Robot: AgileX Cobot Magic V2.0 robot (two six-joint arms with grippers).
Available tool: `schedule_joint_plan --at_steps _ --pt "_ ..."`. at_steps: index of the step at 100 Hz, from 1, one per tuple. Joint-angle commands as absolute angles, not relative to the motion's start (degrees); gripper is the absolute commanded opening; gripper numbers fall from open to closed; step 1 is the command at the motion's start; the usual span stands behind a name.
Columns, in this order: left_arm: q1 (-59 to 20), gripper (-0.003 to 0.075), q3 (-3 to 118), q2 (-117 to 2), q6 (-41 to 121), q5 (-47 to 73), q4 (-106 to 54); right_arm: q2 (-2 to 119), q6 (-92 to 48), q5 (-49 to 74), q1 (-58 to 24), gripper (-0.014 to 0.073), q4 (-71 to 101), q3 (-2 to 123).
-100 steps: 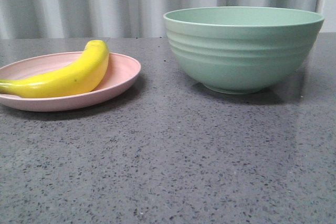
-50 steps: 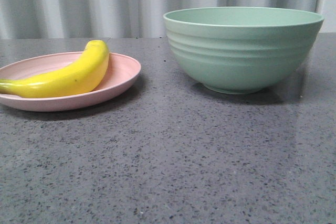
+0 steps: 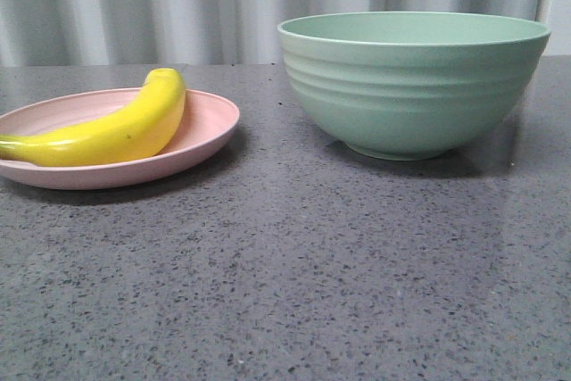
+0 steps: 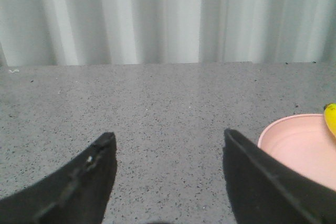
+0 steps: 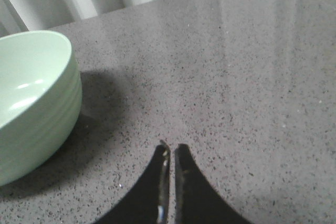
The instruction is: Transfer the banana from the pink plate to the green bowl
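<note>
The banana point(image 3: 111, 131) lies on the pink plate point(image 3: 210, 127), well apart from the green bowl point(image 3: 410, 86). Your left gripper point(image 4: 168, 140) has wide-open, empty jaws beside the plate, ready to reach; your right gripper point(image 5: 170, 150) is closed on nothing, idle.

Both arms end in matte black plastic. The left gripper point(image 4: 166, 141) has broad curved fingers point(image 4: 97, 169). The right gripper point(image 5: 171, 148) has slim, tapering, pointed ones.

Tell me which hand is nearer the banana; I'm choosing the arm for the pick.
Left. The left hand, open, sits beside the pink plate holding the banana. The right hand, shut, is out past the green bowl, away from the plate.
</note>
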State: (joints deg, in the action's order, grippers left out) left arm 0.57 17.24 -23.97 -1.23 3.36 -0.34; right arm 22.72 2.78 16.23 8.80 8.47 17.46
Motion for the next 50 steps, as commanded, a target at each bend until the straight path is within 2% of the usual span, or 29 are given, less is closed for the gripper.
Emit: schedule_joint_plan --at_steps 1,19,50 --pt "0.4 0.043 20.3 -26.1 -1.7 -1.3 -0.7 23.5 2.5 11.3 9.0 -0.0071 8.7 18.3" --pt "-4.2 0.043 25.8 -32.0 -1.7 4.7 -2.6 23.5 2.5 10.2 9.0 -0.0071 8.7 17.8" --pt "-22.7 0.043 35.3 -47.2 -1.7 9.1 -3.2 23.5 2.5 10.2 9.0 -0.0071 8.7 17.8"
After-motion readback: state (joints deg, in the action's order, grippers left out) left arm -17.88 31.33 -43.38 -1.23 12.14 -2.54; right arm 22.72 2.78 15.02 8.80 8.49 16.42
